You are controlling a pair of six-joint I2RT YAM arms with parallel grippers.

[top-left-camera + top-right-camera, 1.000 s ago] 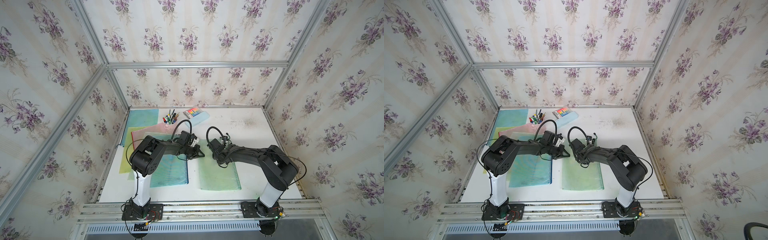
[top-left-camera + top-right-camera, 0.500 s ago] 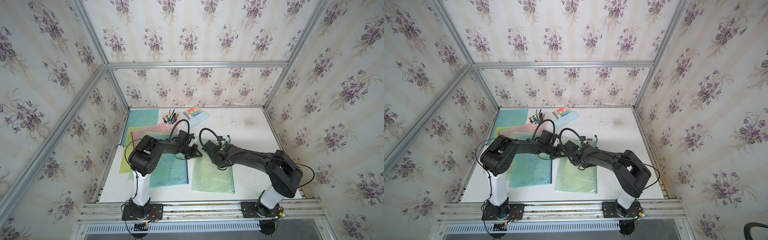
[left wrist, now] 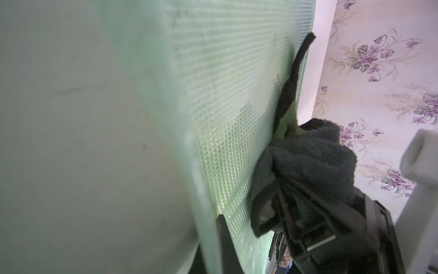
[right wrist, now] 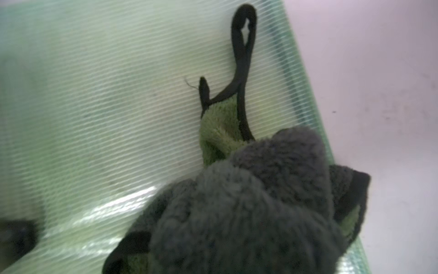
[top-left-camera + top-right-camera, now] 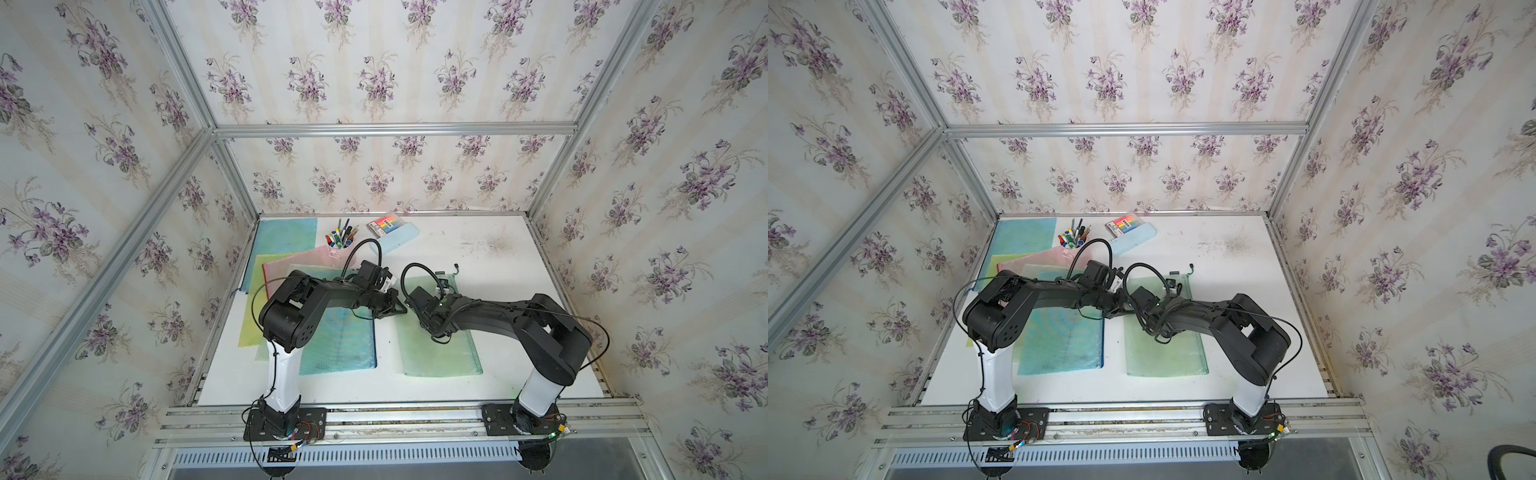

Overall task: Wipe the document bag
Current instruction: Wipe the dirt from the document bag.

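The green mesh document bag (image 5: 440,353) (image 5: 1167,353) lies flat on the white table, right of centre. My right gripper (image 5: 441,289) (image 3: 296,201) is shut on a grey and green cloth (image 4: 260,201) (image 3: 308,154) with black trim. It presses the cloth onto the bag's far part, near the bag's edge. The cloth hides the jaws in the right wrist view. My left gripper (image 5: 397,305) (image 5: 1119,309) is shut and sits low at the bag's left edge, close to the right wrist. Its black fingertip (image 3: 222,237) lies against the mesh (image 3: 225,106).
A blue document bag (image 5: 340,340) lies left of the green one, over yellow and pink ones. At the back stand a cup of pens (image 5: 340,245) and a pale blue case with a marker box (image 5: 392,232). Dark specks mark the table (image 5: 494,245) at the back right.
The right arm swept left with the cloth, dragging the green bag a little leftward, then came back right; the bag is again about where it was. The left gripper stayed shut at the bag's edge.
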